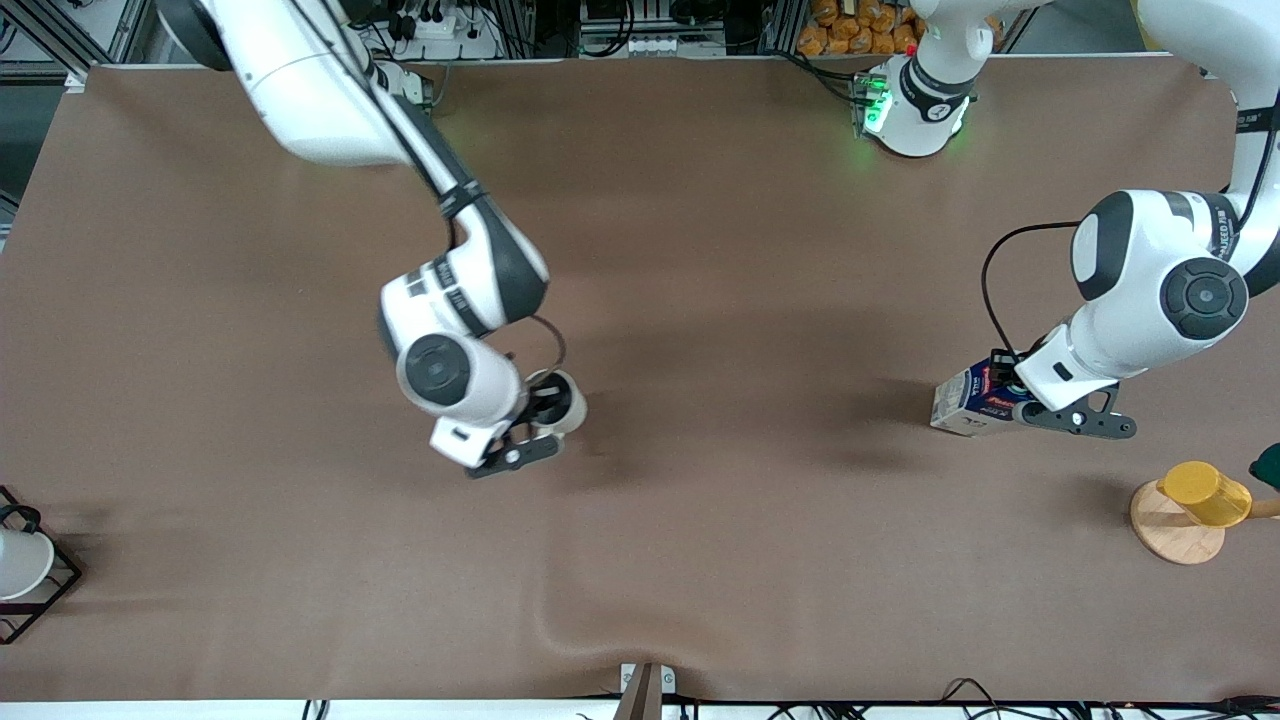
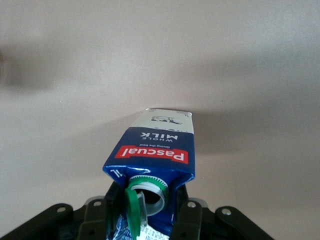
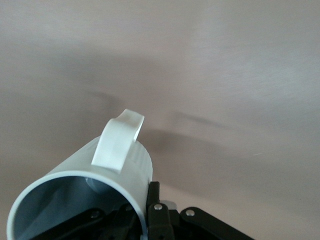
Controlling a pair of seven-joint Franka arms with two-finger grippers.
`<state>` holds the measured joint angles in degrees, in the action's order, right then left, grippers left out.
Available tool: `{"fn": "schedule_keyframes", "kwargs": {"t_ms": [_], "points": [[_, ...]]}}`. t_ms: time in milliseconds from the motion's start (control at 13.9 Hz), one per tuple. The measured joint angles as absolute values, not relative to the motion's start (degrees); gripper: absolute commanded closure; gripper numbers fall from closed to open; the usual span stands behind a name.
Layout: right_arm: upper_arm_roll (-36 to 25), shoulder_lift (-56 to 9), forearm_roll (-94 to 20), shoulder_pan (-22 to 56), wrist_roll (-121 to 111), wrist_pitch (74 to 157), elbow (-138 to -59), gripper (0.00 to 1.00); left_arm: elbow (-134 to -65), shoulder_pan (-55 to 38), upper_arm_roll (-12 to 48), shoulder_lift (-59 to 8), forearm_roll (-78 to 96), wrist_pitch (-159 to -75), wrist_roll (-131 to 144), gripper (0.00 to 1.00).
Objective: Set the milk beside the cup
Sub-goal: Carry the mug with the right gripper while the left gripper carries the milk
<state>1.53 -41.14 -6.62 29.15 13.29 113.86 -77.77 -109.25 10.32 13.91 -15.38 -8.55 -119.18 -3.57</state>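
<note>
Your left gripper (image 1: 1003, 392) is pinched on the milk (image 1: 968, 401) at its gable top — in the left wrist view the fingers (image 2: 187, 216) sit on either side of the carton (image 2: 155, 155), just by the green cap (image 2: 134, 204), which hangs open off its white spout. The carton is carried off the brown table (image 1: 700, 250), tilted with its base pointing away from the wrist, over the left arm's end of the table; its shadow lies on the cloth beneath it. Your right gripper (image 1: 530, 425) is clamped on the rim of the cup (image 1: 562, 400), one finger (image 3: 154, 210) outside the wall and the other inside — the right wrist view shows the mug (image 3: 95, 190) tipped, grey inside toward the camera and its loop handle (image 3: 117, 140) uppermost. It is held over the middle of the table, toward the right arm's end. Milk and cup are well apart. A yellow cup (image 1: 1205, 493) hangs on a round-based wooden mug stand at the left arm's end, nearer the front camera than the milk. A white cup (image 1: 20, 562) sits in a black wire holder (image 1: 45, 595) at the right arm's end.
</note>
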Motion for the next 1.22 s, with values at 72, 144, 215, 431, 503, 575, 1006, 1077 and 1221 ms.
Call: {"fn": "schedule_keyframes", "kwargs": {"t_ms": [72,144,215,431,503,575,1006,1077,1221], "points": [[1.5,-41.29,-6.62,30.74,15.88,114.23,-77.79,1.0,-108.92,10.31,14.1,-15.38,-7.87,-119.15,-3.57,0.54],[1.48,-41.57,-6.62,32.13,17.76,115.02,-77.83,1.0,-108.45,10.3,14.54,-15.38,-7.21,-118.98,-3.57,0.54],[1.44,-42.03,-6.62,33.15,18.78,117.19,-77.86,1.0,-107.86,10.28,15.27,-15.37,-6.79,-118.52,-3.44,0.54],[1.39,-43.81,-6.62,34.46,19.39,122.3,-77.95,1.0,-104.69,9.95,18.3,-15.31,-6.62,-114.47,-0.07,0.55],[1.39,-44.42,-6.63,34.71,19.85,123.36,-77.96,1.0,-103.25,9.36,19.04,-15.28,-6.61,-112.62,1.5,0.55],[1.39,-45.14,-6.65,34.99,20.6,125.23,-77.99,1.0,-101.85,8.34,19.4,-15.24,-6.59,-110.84,3.39,0.55],[1.03,-47.97,-6.67,35.84,22.76,130.27,-77.72,0.0,-98.01,-0.87,19.73,-15.17,-6.51,-105.47,18.24,0.55],[1.02,-47.93,-6.69,35.84,22.89,130.46,-77.47,0.0,-97.6,-2.46,19.76,-15.17,-6.14,-105.21,20.73,0.55],[0.94,-47.15,-6.86,35.83,23.06,129.95,-76.78,0.0,-96.71,-5.04,19.78,-15.17,-3.64,-104.68,24.45,0.55]]}}
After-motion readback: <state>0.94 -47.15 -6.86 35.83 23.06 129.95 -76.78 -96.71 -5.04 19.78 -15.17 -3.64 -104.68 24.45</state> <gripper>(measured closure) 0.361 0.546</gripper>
